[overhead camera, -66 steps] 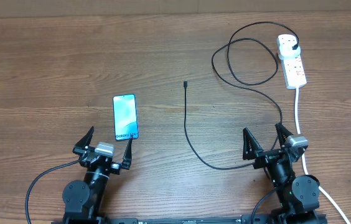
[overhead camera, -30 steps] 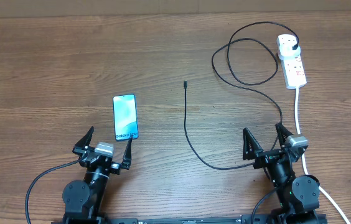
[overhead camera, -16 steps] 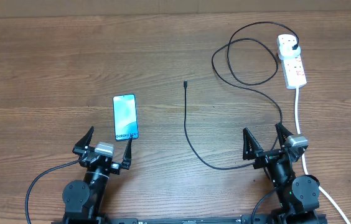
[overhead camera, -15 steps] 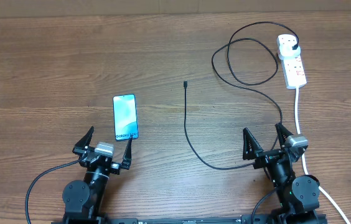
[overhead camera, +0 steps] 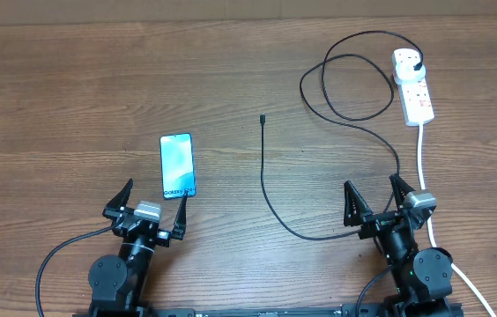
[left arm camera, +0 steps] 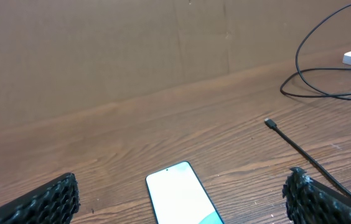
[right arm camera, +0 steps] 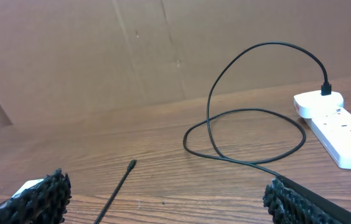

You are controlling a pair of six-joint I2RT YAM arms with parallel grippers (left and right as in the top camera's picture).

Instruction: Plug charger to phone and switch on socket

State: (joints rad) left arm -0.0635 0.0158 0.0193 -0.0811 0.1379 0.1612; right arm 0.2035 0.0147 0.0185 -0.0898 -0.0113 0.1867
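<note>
The phone [overhead camera: 177,165] lies flat, screen up, on the wooden table left of centre; its top end also shows in the left wrist view [left arm camera: 180,199]. The charger [overhead camera: 263,180], a thin black cable, runs from its loose connector tip [overhead camera: 263,118] down in a curve, loops at the back and ends in a black plug [overhead camera: 419,64] seated in the socket [overhead camera: 412,85]. The tip shows as well in both wrist views [left arm camera: 269,123] [right arm camera: 131,164]. My left gripper [overhead camera: 152,206] stands open just short of the phone's near end. My right gripper [overhead camera: 374,197] stands open, empty, beside the cable's near curve.
The socket's thick white cord [overhead camera: 425,167] runs down the right side past my right arm. A brown cardboard wall [right arm camera: 163,50] closes off the table's far edge.
</note>
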